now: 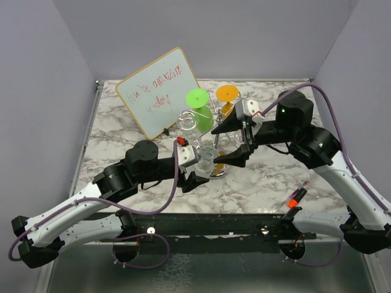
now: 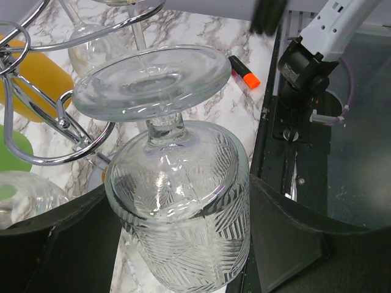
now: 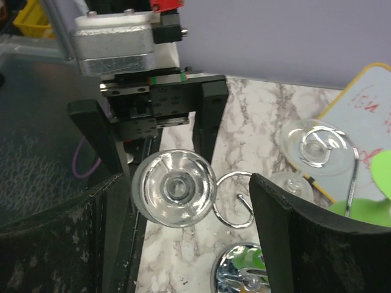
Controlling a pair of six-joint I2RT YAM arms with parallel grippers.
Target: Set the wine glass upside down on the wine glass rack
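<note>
Left gripper [image 2: 180,238] is clamped on the bowl of the wine glass [image 2: 183,201]. The glass is inverted, foot up, and off the table. Right gripper [image 1: 214,147] is spread wide with nothing in it; its fingers are still short of the glass foot.

The glass is just beside the wine glass rack [image 2: 64,119]. The foot is near a wire arm and its scroll end, but as far as I can tell the stem isn't in the slot. Not hung yet.

Risks from here:
- The foot rim clips the scroll on the way in. The rack looks light, so it could shift or tip, and there's already a clear glass [image 3: 317,146] hanging on it.
- The grip is on a slick, rounded bowl. A side load from the wire could twist the glass in my pads.
- Letting go before the foot sits on both wires drops the glass onto the marble.
- My right fingers are close, so a sideways correction could hit them.
</note>
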